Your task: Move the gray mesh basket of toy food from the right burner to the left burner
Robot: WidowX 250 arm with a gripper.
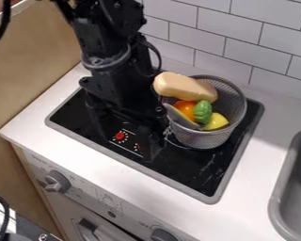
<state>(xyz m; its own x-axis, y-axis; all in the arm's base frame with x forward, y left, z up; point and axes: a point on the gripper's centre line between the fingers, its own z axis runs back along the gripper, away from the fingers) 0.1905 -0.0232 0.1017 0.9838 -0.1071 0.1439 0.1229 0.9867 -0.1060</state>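
The wire basket (206,137) stands upright on the right part of the black stove top (191,172). In it lie an orange piece (186,108), a green piece (202,112), a yellow piece (216,121) and a long grey piece (180,117) leaning along the near left side. A large pale tan piece (183,87) lies highest, across the rim. Just left of the basket, the black tool (129,148) hangs low over the stove top, its two fingers spread; whether it touches the basket I cannot tell. Beyond the white worktop (137,186) rises a tiled wall (225,26); a grey sink (280,200) sits at right.
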